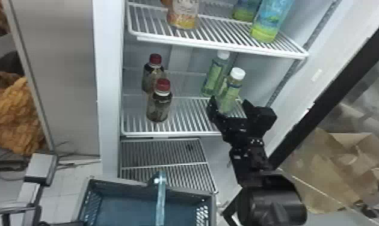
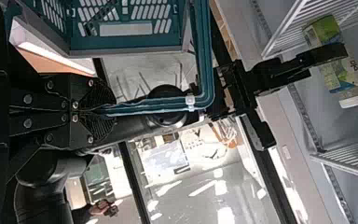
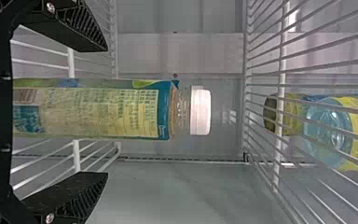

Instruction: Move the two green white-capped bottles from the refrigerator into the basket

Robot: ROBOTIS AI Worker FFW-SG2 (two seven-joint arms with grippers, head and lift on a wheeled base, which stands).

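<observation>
The right gripper [image 1: 229, 103] stands wide open at the lower shelf [image 1: 190, 120] of the refrigerator [image 1: 109, 90], with the front green bottle [image 1: 231, 91] upright between its 2 fingers. In the right wrist view a gap shows on each side of that bottle, between it and the ridged pads [image 3: 86, 23], so the gripper has hold of nothing. The rear green bottle [image 1: 214, 76] stands on the same shelf, behind the front bottle and a little to its left; both have white caps. The left gripper [image 2: 114, 110] is closed around the teal handle [image 2: 154, 105] of the basket [image 1: 198, 195], its 2 fingers pressed together with the handle's end of the grip pinched between them. The basket sits low in the head view, in front of the refrigerator's bottom rack [image 1: 164, 151], its handle raised. Farther left on the bottles' shelf stand 2 red-capped bottles, 1 in front [image 1: 158, 106] and 1 behind [image 1: 151, 73]. The upper shelf [image 1: 222, 31] holds an orange-labelled bottle [image 1: 183, 13] toward the left and 2 blue-and-green bottles [image 1: 271, 21] toward the right. Brown paper [image 1: 330, 174] lies to the right of the refrigerator.
</observation>
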